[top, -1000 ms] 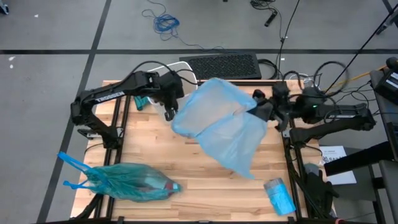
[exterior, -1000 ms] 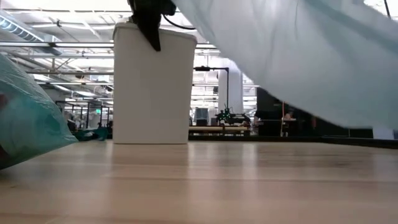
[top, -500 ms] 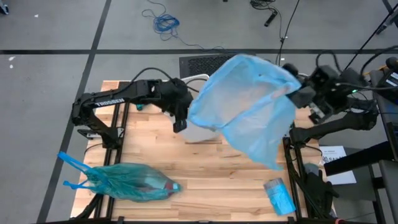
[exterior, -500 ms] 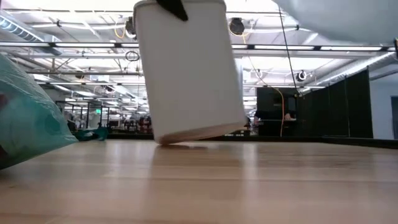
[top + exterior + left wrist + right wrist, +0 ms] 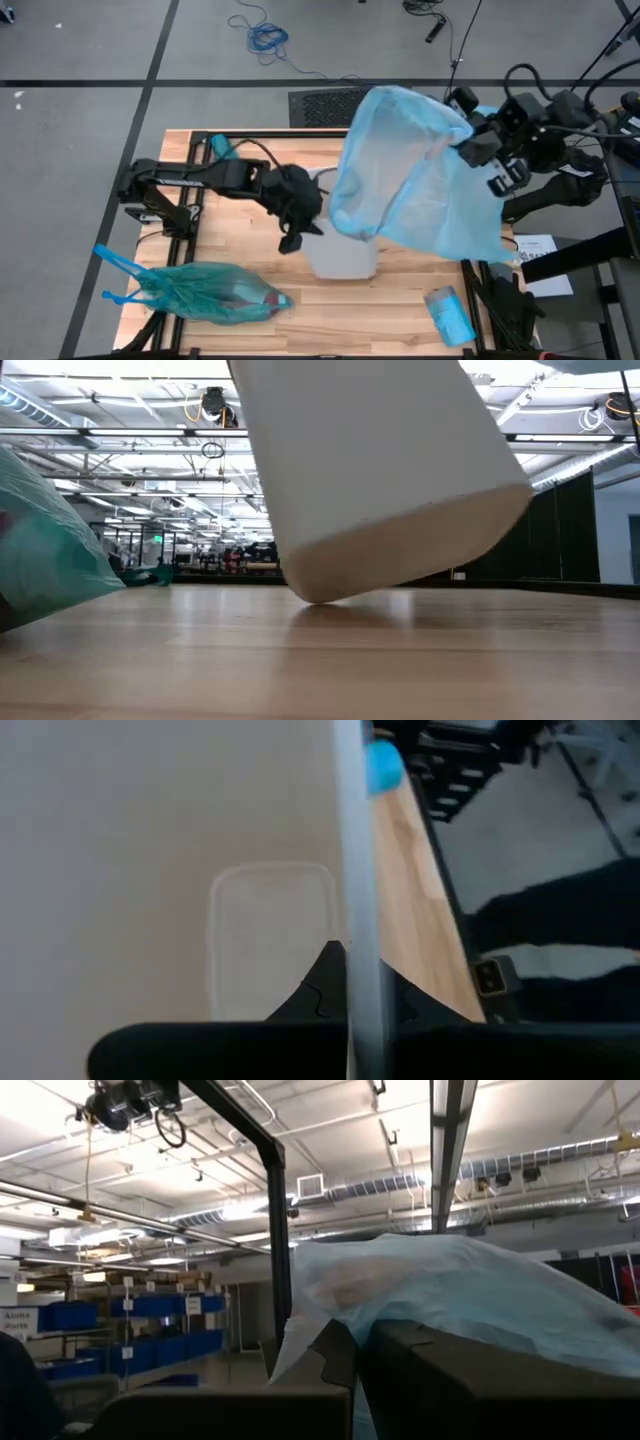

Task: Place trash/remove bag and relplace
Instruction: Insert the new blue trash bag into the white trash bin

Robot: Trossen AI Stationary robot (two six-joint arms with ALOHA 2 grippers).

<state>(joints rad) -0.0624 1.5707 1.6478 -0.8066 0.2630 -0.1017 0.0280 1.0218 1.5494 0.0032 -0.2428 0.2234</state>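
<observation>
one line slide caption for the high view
Left gripper shut on tilted white bin; right gripper lifts empty blue bag; full tied bag lies aside.

Thin, translucent pale blue plastic film bag (image 5: 420, 185), crinkled and faintly glossy. Smooth, matt white plastic bin (image 5: 370, 470). Pale wood table (image 5: 250, 265), planked, satin finish. Teal film bag (image 5: 205, 293), wrinkled, near front left corner.

In the high view, the far part of the white bin (image 5: 342, 262) is covered by the pale blue bag (image 5: 415, 180), and the right gripper's fingertips are buried in that bag's folds. In the low view, the bin's top is cut off by the upper edge, and the tied green bag (image 5: 45, 555) by the left edge. What is inside the green bag cannot be told.
</observation>
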